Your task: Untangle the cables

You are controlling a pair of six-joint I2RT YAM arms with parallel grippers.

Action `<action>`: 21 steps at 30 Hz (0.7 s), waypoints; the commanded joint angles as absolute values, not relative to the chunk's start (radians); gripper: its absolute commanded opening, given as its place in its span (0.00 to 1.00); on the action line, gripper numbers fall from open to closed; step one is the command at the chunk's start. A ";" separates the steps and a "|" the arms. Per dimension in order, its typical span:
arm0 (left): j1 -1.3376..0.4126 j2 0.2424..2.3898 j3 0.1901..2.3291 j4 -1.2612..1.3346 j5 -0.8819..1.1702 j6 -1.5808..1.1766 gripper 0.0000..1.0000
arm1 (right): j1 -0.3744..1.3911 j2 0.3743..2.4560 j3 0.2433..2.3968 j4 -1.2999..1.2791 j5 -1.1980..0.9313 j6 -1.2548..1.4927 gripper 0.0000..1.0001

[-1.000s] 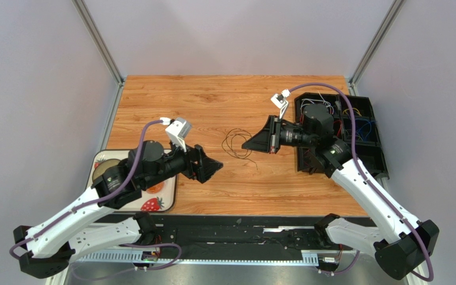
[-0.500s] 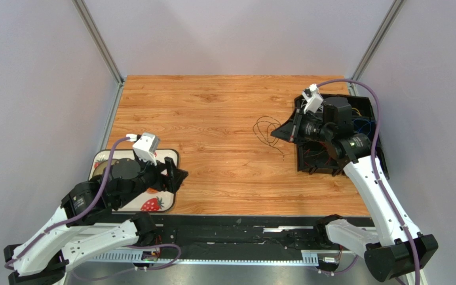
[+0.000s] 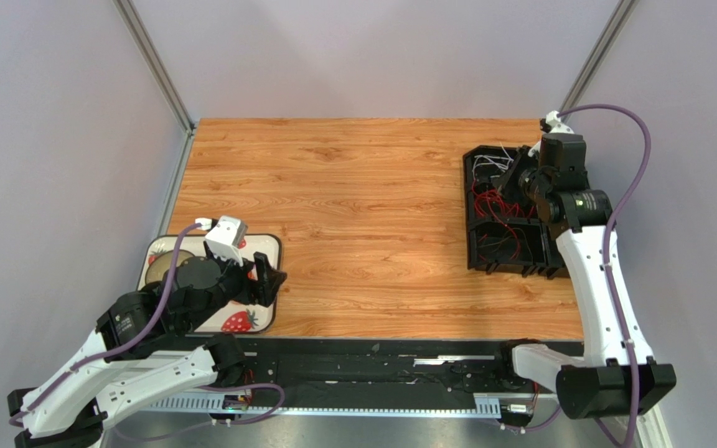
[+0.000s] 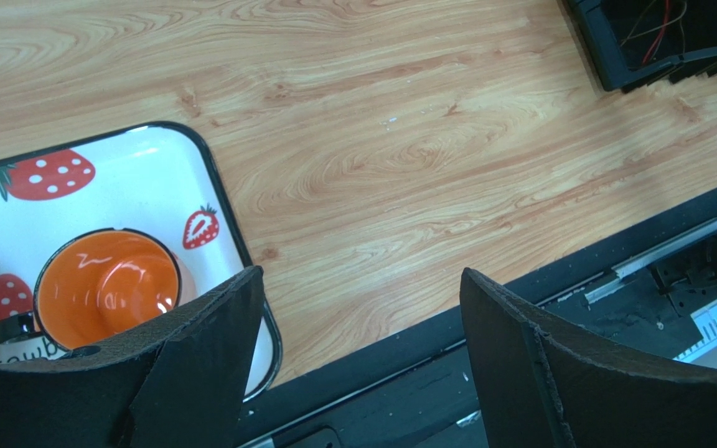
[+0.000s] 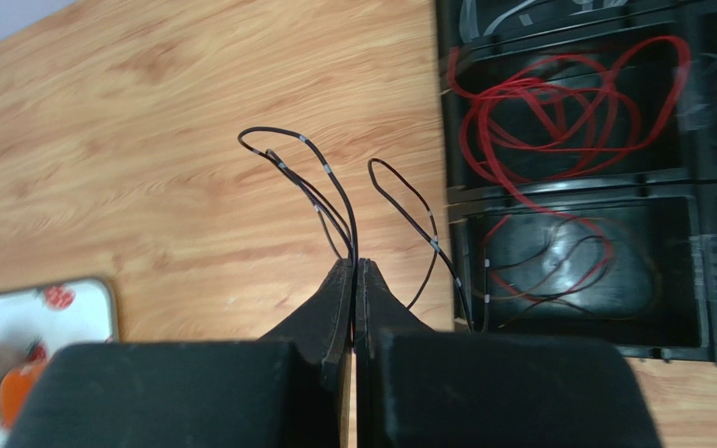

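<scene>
Thin dark cable (image 5: 330, 174) is pinched in the right tool (image 5: 354, 271), fingers pressed together w/ the wire between the tips. From the pinch, two narrow loops stand out over the wood surface (image 3: 334, 187). A third strand bends right and meets the left wall of the black bin (image 5: 568, 179) at its nearer compartment. That compartment has more dark strands plus a few red ones; can't tell which belong to the held wire. Next compartment along holds the red cables (image 5: 532, 110), a loose pile of overlapping loops. Other compartments are too blurred in the wrist view to sort out.

In the top view the right arm is reared up over the bin at the right edge of the surface, the held wire too fine to make out there.

Left tool (image 4: 360, 276) is spread wide w/ nothing between the fingers, near the front-left corner, partly over a strawberry-print tray (image 4: 231, 210). An orange cup (image 4: 105, 285) sits in the tray, just beside the left finger.
</scene>
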State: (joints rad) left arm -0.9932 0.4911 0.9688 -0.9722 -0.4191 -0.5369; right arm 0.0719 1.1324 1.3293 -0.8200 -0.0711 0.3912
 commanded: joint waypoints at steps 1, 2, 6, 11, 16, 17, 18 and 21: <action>-0.991 0.515 0.973 -0.971 -0.407 -0.508 0.84 | 0.029 1.195 1.381 -0.824 0.136 0.416 0.00; -0.991 0.521 0.974 -0.969 -0.402 -0.508 0.83 | 0.020 1.198 1.379 -0.836 0.197 0.455 0.00; -0.991 0.537 0.974 -0.966 -0.382 -0.500 0.82 | -0.049 1.195 1.341 -0.842 0.285 0.501 0.00; -0.991 0.555 0.973 -0.957 -0.357 -0.489 0.80 | -0.112 1.213 1.331 -0.908 0.474 0.563 0.00; -0.991 0.569 0.969 -0.956 -0.344 -0.488 0.77 | -0.133 1.290 1.396 -1.093 0.707 0.857 0.00; -0.991 0.574 0.973 -0.956 -0.344 -0.486 0.76 | -0.133 1.316 1.445 -1.189 0.780 0.909 0.00; -0.991 0.575 0.973 -0.956 -0.342 -0.486 0.76 | -0.135 1.360 1.472 -1.248 0.814 0.970 0.00; -0.989 0.574 0.973 -0.956 -0.342 -0.485 0.76 | -0.137 1.460 1.575 -1.466 0.888 1.228 0.00</action>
State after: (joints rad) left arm -0.9932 0.5690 0.9688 -0.9703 -0.3565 -0.5079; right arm -0.1326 1.3655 1.4410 -1.1538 0.6659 0.8604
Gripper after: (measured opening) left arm 0.763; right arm 0.009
